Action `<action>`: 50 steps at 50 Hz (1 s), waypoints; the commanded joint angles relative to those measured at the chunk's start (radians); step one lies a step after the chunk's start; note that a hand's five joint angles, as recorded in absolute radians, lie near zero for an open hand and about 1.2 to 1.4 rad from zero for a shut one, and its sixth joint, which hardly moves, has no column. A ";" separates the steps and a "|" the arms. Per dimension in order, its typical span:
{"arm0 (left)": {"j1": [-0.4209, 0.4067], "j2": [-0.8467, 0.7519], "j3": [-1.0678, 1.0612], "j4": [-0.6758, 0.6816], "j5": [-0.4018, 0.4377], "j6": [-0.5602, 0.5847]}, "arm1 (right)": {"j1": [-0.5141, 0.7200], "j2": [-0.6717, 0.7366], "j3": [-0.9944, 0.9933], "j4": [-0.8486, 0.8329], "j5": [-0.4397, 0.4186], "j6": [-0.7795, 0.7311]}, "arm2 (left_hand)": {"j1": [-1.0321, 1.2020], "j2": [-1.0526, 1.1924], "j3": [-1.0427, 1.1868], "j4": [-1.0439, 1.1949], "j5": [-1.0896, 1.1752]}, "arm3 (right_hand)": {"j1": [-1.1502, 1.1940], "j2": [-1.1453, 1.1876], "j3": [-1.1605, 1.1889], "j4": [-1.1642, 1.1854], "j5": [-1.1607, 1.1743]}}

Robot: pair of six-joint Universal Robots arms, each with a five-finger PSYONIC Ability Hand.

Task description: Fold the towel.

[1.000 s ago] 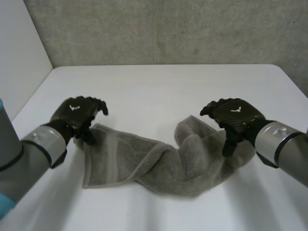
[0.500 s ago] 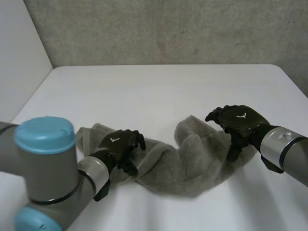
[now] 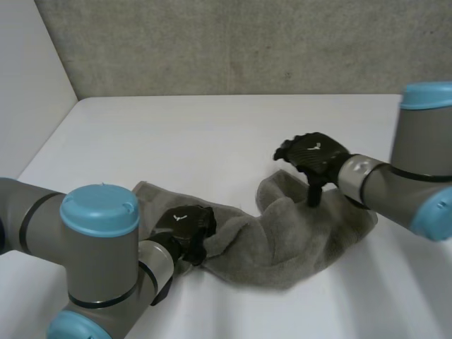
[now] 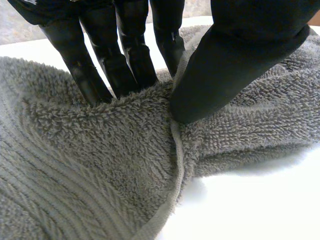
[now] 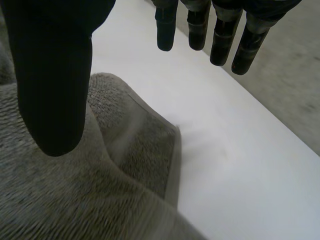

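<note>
The black left hand grips the crumpled grey terry towel near its left end, with fingers and thumb clamped on a fold. The towel lies on the white counter. The black right hand hovers over the towel's far right corner, its fingers straight and apart from the thumb.

A bare lab-like test room (no furnishings): white table against rough grey wall.

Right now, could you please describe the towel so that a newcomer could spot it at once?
On the white table, toward its near edge, a crumpled grey terry-cloth towel lies stretched between the two black hands. The left hand pinches a fold of it; the open right hand is poised over its far corner. It is the only cloth there.
</note>
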 commanded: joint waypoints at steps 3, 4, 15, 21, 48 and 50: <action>0.009 0.044 -0.014 -0.004 -0.027 0.009 | 0.047 0.238 -0.285 0.175 -0.058 -0.087 | 0.282 0.242 0.248 0.245 0.256 | -0.027 -0.048 -0.033 -0.053 -0.057; 0.010 0.044 -0.009 -0.004 -0.026 0.013 | 0.051 0.264 -0.314 0.209 -0.067 -0.089 | 0.282 0.242 0.248 0.245 0.256 | -0.027 -0.048 -0.033 -0.053 -0.057; 0.047 0.044 0.130 0.005 -0.023 0.278 | 0.067 0.319 -0.494 0.293 -0.054 -0.112 | 0.282 0.242 0.248 0.245 0.256 | 1.194 1.174 1.189 1.169 1.164; 0.105 0.039 0.423 0.055 -0.022 0.471 | 0.068 0.278 -0.822 0.054 0.133 -0.074 | 0.282 0.242 0.248 0.245 0.256 | 1.194 1.174 1.189 1.169 1.164; 0.210 0.122 0.106 0.210 0.050 0.532 | 0.055 -0.118 0.068 -0.288 0.121 0.020 | 0.282 0.242 0.248 0.245 0.256 | 1.194 1.174 1.189 1.169 1.164; 0.207 0.137 -0.019 0.210 0.088 0.530 | 0.055 -0.119 0.121 -0.250 0.117 0.020 | 0.282 0.242 0.248 0.245 0.256 | 1.194 1.174 1.189 1.169 1.164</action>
